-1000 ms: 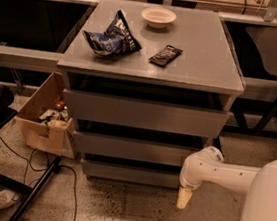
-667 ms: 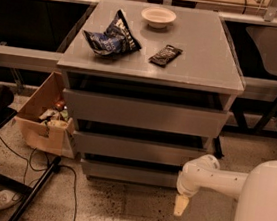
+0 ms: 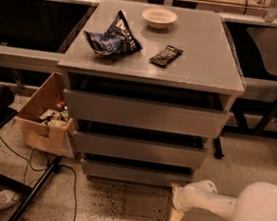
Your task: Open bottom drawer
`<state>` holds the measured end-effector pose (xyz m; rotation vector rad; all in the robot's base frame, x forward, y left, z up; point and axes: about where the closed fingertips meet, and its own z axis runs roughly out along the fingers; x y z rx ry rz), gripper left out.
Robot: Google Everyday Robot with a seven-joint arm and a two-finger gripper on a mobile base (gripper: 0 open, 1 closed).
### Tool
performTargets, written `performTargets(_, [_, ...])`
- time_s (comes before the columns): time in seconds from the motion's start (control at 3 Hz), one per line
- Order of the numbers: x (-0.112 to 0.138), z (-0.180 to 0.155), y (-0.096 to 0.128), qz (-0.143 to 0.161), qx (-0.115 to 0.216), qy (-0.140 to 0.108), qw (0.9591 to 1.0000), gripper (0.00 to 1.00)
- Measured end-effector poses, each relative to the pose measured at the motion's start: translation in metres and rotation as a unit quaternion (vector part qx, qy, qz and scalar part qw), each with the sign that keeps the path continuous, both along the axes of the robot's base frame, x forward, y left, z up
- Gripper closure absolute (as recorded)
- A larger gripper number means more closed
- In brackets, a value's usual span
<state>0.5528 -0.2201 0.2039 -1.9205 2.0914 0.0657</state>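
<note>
The grey cabinet has three handle-less drawer fronts. The bottom drawer is the lowest and narrowest front, just above the floor, with a dark gap above it; its inside does not show. My gripper, cream-tipped on a white arm, hangs low over the floor, near the bottom drawer's right end and in front of it. Whether it touches the drawer front cannot be told.
On the cabinet top lie a blue chip bag, a white bowl and a dark snack bar. An open cardboard box stands left of the cabinet. Cables and a black stand leg cross the floor at left. A table leg is at right.
My gripper and forearm have dropped lower and shifted slightly left, toward the bottom drawer's right corner. The drawers look unmoved.
</note>
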Motion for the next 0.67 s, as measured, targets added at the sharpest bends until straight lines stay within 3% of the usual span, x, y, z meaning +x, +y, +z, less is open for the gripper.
performTargets(0.67, [0.043,-0.025,0.018,0.046,-0.006,-0.051,0.9976,0.0])
